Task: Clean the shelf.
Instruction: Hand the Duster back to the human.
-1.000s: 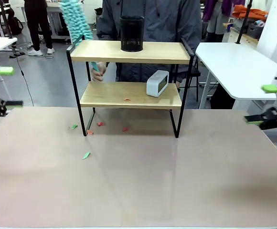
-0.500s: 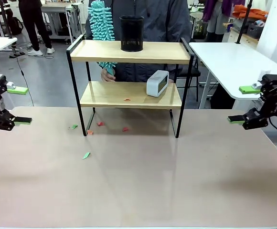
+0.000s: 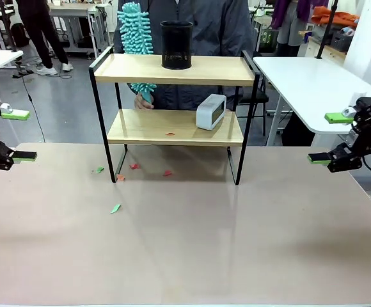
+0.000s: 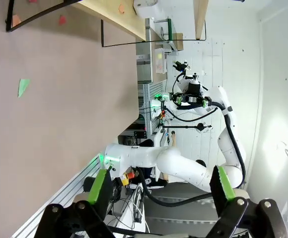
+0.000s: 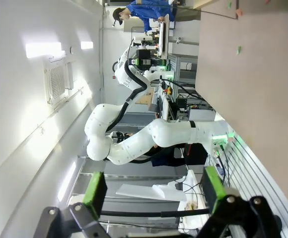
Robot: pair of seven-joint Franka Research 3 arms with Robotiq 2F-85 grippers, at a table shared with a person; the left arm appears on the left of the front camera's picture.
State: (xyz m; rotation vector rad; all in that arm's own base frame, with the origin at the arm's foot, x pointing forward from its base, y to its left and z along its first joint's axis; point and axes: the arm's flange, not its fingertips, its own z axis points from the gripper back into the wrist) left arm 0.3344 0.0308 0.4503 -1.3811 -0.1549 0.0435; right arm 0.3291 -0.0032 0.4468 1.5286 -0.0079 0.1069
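Nearest, on the tabletop (image 3: 192, 243), small green and red scraps (image 3: 116, 208) lie scattered ahead of the shelf (image 3: 176, 96), which stands at the far middle edge. At the sides, the left gripper (image 3: 18, 134) and right gripper (image 3: 329, 138) both hang released, jaws wide, holding nothing. Each wrist view adds what the front misses: its own green pads spread apart, with the opposite arm across the room. On the shelf's lower board sit a white clock (image 3: 211, 111) and a red scrap; a black mesh cup (image 3: 176, 45) stands on top. Behind, a person's hand (image 3: 144, 101) holds a teal duster (image 3: 135, 35) upright by the cup. Compared with a second ago, the duster has moved from the shelf's left corner towards the cup, and both grippers have come further into the front view. The duster's head is partly hidden by the top board.
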